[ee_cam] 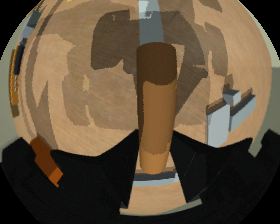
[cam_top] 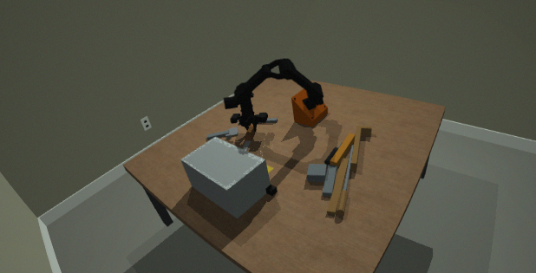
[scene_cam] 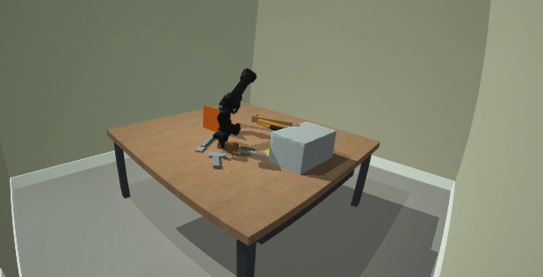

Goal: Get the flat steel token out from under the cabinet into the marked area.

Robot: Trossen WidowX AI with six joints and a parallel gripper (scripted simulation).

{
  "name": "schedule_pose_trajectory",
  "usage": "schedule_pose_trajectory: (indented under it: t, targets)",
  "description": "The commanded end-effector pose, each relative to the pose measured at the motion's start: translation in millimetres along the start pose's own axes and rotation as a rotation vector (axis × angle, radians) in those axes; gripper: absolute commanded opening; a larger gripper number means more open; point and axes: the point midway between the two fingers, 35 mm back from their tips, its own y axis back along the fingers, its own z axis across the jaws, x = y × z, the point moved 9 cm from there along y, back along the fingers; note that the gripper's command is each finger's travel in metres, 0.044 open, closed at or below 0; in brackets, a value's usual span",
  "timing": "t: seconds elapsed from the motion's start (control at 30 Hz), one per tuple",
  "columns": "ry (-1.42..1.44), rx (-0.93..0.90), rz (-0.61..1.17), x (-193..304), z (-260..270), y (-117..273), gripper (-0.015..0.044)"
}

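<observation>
The pale grey cabinet [cam_top: 236,188] [scene_cam: 287,151] stands on the table. My gripper [cam_top: 249,128] [scene_cam: 222,145] [ee_cam: 152,132] is shut on the brown round handle [cam_top: 250,134] [scene_cam: 229,146] [ee_cam: 159,110] of a tool, low over the table in front of the cabinet. The tool's flat grey shaft [cam_top: 246,146] [scene_cam: 252,152] [ee_cam: 151,32] runs from the handle toward the cabinet; its far end is hidden in the top and exterior views. A bit of yellow marking [cam_top: 270,169] [scene_cam: 266,152] shows beside the cabinet. The steel token cannot be made out, nor the vent slots.
A grey T-shaped piece [cam_top: 223,133] [scene_cam: 216,159] lies beside the gripper. A grey bar [cam_top: 271,120] [scene_cam: 205,143] [ee_cam: 156,178] lies behind it, near the orange block [cam_top: 303,112] [scene_cam: 211,118]. A small black cube [cam_top: 271,190] is at the cabinet's corner. Wooden bars [cam_top: 339,185] lie beside a grey block [cam_top: 316,173].
</observation>
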Motion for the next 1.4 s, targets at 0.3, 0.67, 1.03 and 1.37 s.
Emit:
schedule_pose_trajectory:
  t: [0.3,0.67,1.03,1.37]
  targets:
    - [-0.001,0.001,-0.005,-27,-1,0,0.0000]
    - [-0.001,0.000,-0.006,-50,-1,0,0.0000]
    - [-0.001,-0.001,-0.007,-72,-1,0,0.0000]
    - [0.000,-0.001,-0.008,-90,-1,0,0.0000]
